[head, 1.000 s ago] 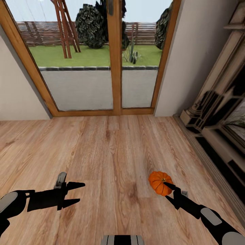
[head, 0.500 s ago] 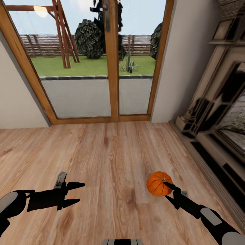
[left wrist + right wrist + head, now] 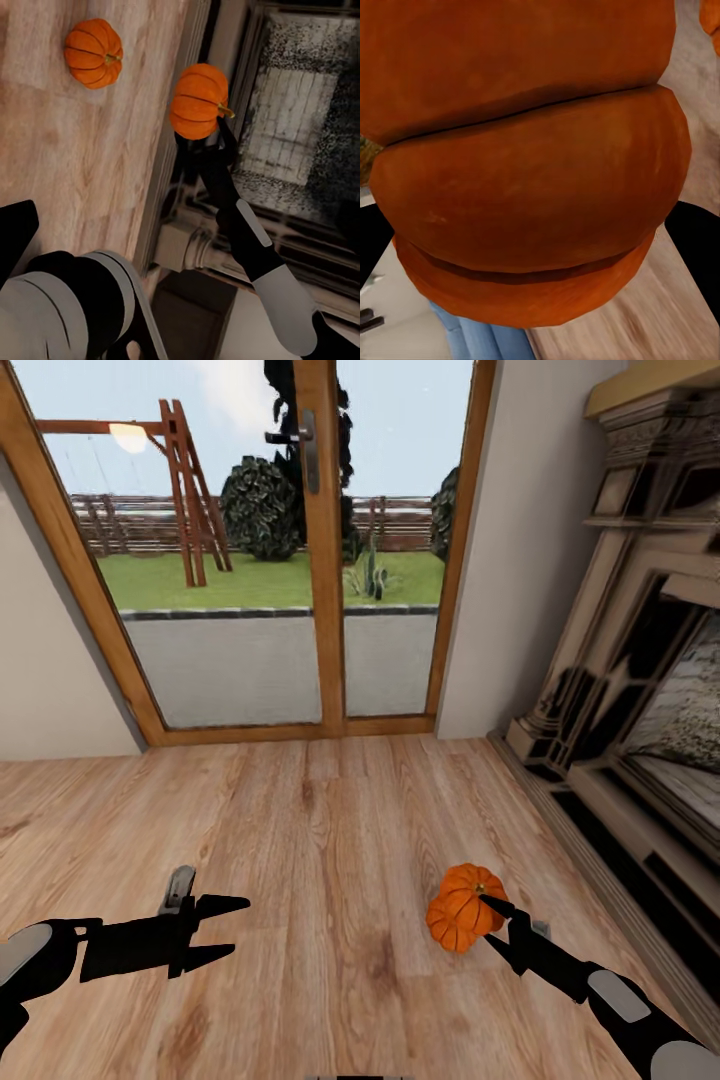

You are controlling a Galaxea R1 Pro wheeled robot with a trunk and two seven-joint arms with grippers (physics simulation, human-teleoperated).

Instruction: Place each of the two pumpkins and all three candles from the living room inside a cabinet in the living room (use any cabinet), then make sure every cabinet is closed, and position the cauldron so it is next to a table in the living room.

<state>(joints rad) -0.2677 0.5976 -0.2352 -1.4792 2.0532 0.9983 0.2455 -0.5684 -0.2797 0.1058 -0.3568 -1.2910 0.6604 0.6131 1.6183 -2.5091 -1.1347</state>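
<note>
A bright-orange ribbed pumpkin [image 3: 460, 910] hangs above the wooden floor with my right gripper [image 3: 487, 913] shut on it. The left wrist view shows this same pumpkin [image 3: 196, 101] at the tip of the right arm. In the right wrist view the held pumpkin [image 3: 532, 187] sits close up between the black fingers [image 3: 699, 232]. A second pumpkin [image 3: 92, 52] lies on the floor boards, apart from the held one. My left gripper [image 3: 238, 927] hovers low at the left, open, with nothing between its fingers.
Wood-framed glass patio doors [image 3: 320, 560] stand straight ahead, with a garden behind them. A dark ornate fireplace surround [image 3: 640, 690] runs along the right wall, its base step [image 3: 610, 860] close to the right arm. Light wood floor [image 3: 320, 830] stretches between.
The whole picture has slid downward, so the camera has tilted or risen. Both arms keep their places in the view. The pumpkin stays in the right gripper, held just as before.
</note>
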